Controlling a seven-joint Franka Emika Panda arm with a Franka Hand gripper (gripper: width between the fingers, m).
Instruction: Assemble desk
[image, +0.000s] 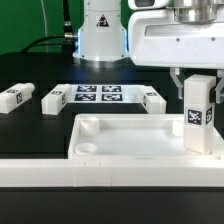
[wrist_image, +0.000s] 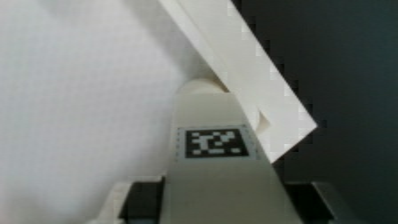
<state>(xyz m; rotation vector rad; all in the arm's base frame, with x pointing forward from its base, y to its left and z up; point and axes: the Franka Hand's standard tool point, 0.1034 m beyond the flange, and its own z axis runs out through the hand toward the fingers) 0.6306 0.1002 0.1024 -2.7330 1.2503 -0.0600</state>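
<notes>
The white tray-like tabletop (image: 125, 135) lies underside up in the middle of the black table, with a round socket (image: 85, 150) showing at its near corner on the exterior view's left. My gripper (image: 197, 88) is shut on a white square leg (image: 198, 118) with a tag, holding it upright. The leg's lower end rests at the tabletop's corner on the exterior view's right. In the wrist view the leg (wrist_image: 217, 150) runs out from between my fingers (wrist_image: 143, 202) toward the tabletop's rim (wrist_image: 240, 60); my gripper (wrist_image: 222, 205) clasps its sides.
Three more tagged legs lie behind the tabletop: one (image: 13, 98) at the far left, one (image: 55, 100) beside it, one (image: 152, 100) right of the marker board (image: 97, 95). A long white low wall (image: 90, 172) runs along the front. The arm's base (image: 100, 35) stands at the back.
</notes>
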